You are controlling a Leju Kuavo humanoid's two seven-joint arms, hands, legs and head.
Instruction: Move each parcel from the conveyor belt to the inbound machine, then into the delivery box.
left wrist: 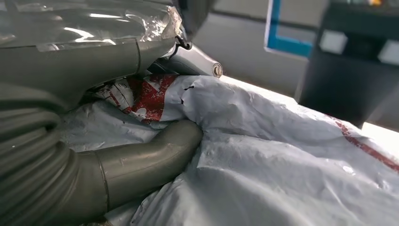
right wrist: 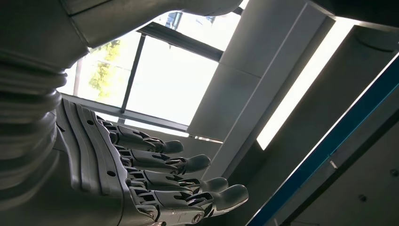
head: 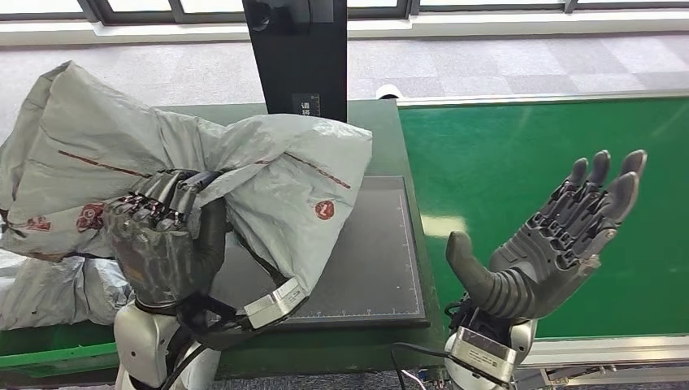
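So my left hand (head: pixel 166 244) has a solid grip on the grey parcel (head: pixel 276 175), which hangs mid-left of the head view over the dark scanner pad (head: pixel 374 252). My right hand (head: pixel 552 244) is wide open, palm up, holding nothing, over the green belt (head: pixel 528 146) at lower right.

Grey carpet-tile floor (head: pixel 520 65) beyond the dark green bench (head: pixel 382 146). White ledge (head: pixel 487 28) runs under dark window frames (head: pixel 406 6) along the far wall. A small white round object (head: pixel 388 92) sits on the floor just past the bench's far edge; cannot tell what it is. Right wrist view: bright window panes (right wrist: pixel 164 80) with foliage outside, a pale ceiling panel (right wrist: pixel 254 70), a blue strip (right wrist: pixel 329 146).
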